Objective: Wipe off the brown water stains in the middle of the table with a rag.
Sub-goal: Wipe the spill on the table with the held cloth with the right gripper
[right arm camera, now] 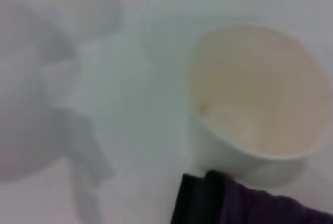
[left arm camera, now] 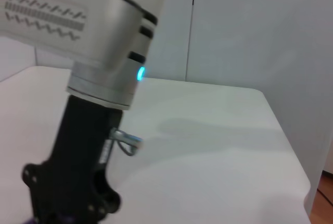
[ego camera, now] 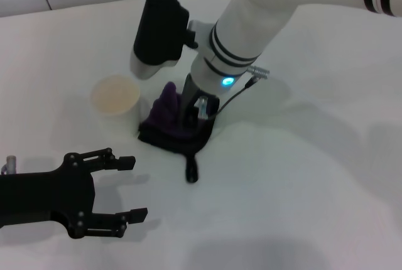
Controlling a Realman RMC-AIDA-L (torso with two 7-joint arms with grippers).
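Right jaws clamped on folded dark purple rag [ego camera: 171,119] with black edging, pressing it onto wide white table [ego camera: 301,176] at middle. Brown stain not seen, maybe under rag. Opaque white cup [ego camera: 115,95] just beside rag: sideways wipe could knock it over. Left jaws open, parked near table's front-left, well apart.

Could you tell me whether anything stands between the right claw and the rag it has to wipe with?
Nothing visible does: the right claw is down on the folded dark purple rag. The opaque white cup stands beside the rag. No stain is visible on the white table.
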